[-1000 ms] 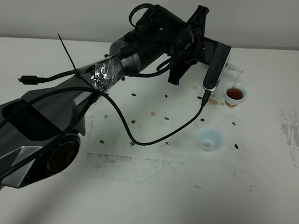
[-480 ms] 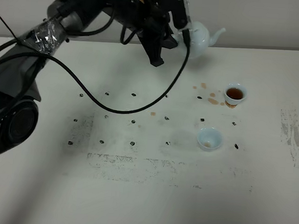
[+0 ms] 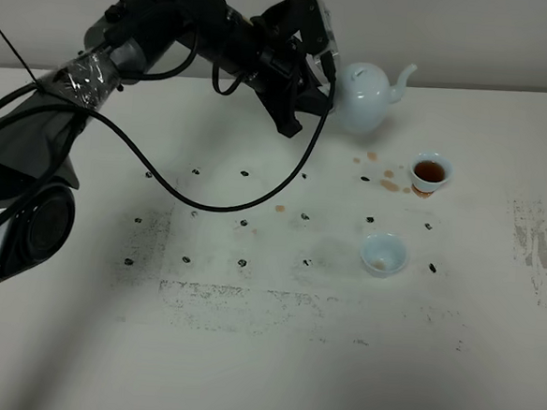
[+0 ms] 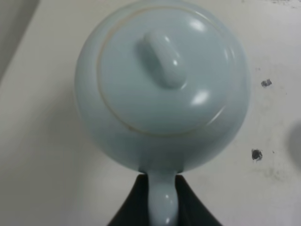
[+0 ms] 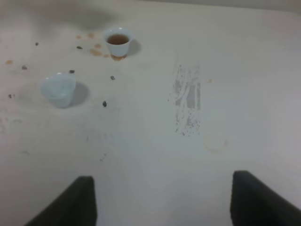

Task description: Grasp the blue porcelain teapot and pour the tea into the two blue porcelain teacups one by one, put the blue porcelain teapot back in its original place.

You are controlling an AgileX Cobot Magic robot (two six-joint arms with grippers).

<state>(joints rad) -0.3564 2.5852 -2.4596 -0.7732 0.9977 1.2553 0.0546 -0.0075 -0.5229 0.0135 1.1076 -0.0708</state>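
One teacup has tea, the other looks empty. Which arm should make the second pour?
Left. The left gripper is shut on the loop handle of the pale-blue glossy porcelain teapot, not far from the small empty pale-blue teacup. The right gripper is open and holds nothing.

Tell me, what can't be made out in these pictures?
Tea left in the teapot: its lid covers it in both views.
Left gripper fingers: cut by the left wrist view's edge, hidden behind the arm in the high view.
Right gripper: only two dark fingertips show, right wrist view.
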